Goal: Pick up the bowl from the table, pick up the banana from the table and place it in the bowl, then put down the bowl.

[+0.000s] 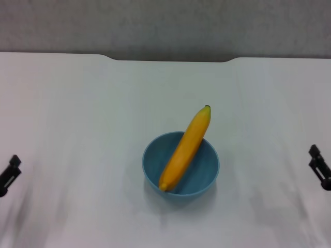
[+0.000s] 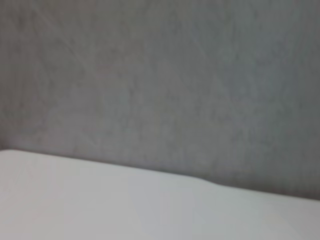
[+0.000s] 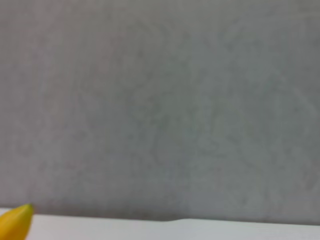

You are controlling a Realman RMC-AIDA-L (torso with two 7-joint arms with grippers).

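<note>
The light-blue bowl (image 1: pixel 205 170) stands on the white table (image 1: pixel 77 113) near its middle. The yellow-orange banana (image 1: pixel 186 147) lies in the bowl, one end on the bowl's floor, the stem end sticking up past the far rim. The banana's tip also shows in the right wrist view (image 3: pixel 16 222). My left gripper (image 1: pixel 9 174) is at the table's left edge and my right gripper (image 1: pixel 319 166) at the right edge, both far from the bowl and holding nothing.
The table's far edge has a shallow notch (image 1: pixel 170 59) in front of a grey wall (image 1: pixel 165 26). The left wrist view shows only the table (image 2: pixel 100 205) and the wall (image 2: pixel 160 75).
</note>
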